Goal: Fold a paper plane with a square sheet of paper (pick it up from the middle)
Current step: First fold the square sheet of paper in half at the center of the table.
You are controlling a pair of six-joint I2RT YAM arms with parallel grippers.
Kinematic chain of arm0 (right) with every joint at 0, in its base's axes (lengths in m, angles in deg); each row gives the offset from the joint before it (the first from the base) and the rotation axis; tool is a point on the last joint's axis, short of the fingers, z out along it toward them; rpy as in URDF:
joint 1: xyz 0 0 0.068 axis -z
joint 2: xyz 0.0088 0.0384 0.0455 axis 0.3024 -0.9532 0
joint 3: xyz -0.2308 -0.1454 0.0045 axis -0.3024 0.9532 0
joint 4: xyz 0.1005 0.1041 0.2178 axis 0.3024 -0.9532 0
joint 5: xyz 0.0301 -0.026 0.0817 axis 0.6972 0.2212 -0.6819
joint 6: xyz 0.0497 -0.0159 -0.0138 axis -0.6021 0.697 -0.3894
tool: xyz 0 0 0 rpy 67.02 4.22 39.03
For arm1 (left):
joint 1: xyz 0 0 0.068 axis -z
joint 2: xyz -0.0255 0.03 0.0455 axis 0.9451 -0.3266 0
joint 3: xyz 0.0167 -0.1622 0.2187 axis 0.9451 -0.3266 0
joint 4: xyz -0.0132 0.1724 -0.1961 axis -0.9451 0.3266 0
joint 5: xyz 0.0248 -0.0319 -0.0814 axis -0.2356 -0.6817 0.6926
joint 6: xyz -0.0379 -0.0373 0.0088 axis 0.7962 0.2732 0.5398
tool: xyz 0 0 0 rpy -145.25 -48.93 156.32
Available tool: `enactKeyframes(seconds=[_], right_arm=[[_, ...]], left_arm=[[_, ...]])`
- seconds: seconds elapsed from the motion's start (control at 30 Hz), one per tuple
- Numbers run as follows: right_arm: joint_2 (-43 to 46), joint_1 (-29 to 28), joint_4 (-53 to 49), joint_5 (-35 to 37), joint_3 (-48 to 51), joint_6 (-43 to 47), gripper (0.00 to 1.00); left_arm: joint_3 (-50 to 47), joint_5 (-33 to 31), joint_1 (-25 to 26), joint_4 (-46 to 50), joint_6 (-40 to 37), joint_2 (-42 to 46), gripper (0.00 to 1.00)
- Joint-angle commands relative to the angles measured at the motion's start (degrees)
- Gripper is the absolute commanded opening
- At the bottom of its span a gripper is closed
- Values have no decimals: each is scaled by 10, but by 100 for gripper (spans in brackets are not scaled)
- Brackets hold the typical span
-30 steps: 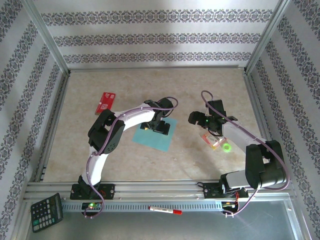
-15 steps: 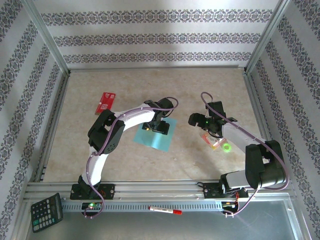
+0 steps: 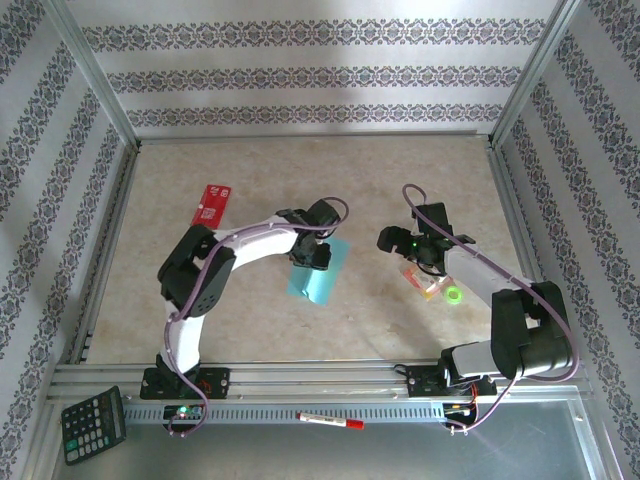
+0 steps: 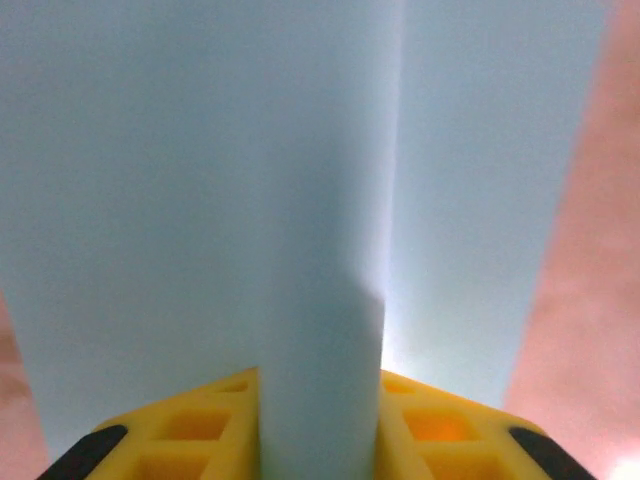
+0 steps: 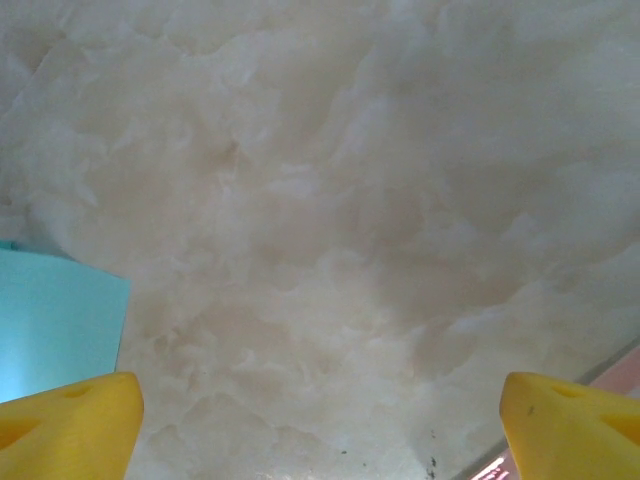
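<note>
Left gripper point(image 3: 308, 254): mine, jaws drawn narrow and pinching a raised ridge of the paper point(image 3: 322, 278) between the yellow fingers point(image 4: 440, 430). The grip is about mid-sheet.
Paper: bowed up into the left gripper, with the rest spreading just past it to the near right.
Right gripper point(image 3: 390, 238): mine, jaws wide and holding nothing. It is right of the left gripper and clear of the paper.

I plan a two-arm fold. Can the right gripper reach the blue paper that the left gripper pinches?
Probably yes. The right gripper, open, is near the square sheet of paper across bare table; nothing lies between them. The left gripper holds its middle.
</note>
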Motion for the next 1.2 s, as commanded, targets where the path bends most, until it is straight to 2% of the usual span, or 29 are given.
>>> enactKeyframes(seconds=[0.0,0.07,0.17,0.23,0.33,0.43,0.6,0.93,1.17], right_arm=[[31,8,-35,-1,-19,15,92],[49,9,-49,-7,-20,19,92],[72,9,-50,-49,-15,24,92],[77,1,-29,-127,-8,32,89],[69,-33,-16,-183,-10,36,87],[52,-82,-15,-177,-13,43,83],[14,-121,33,-193,-3,-1,72],[-84,-164,136,-199,-21,-76,53],[-135,-179,167,-201,-41,-90,46]], left_arm=[[-65,130,7,-191,57,101,22],[-122,198,-4,-294,114,140,19],[-207,254,-36,-394,189,170,18],[-246,273,-56,-424,207,172,18],[-276,291,-67,-447,214,164,18],[-286,284,-67,-435,200,151,18],[-311,267,-69,-437,195,134,21],[-326,207,-72,-394,154,126,25],[-339,170,-71,-386,142,129,27]])
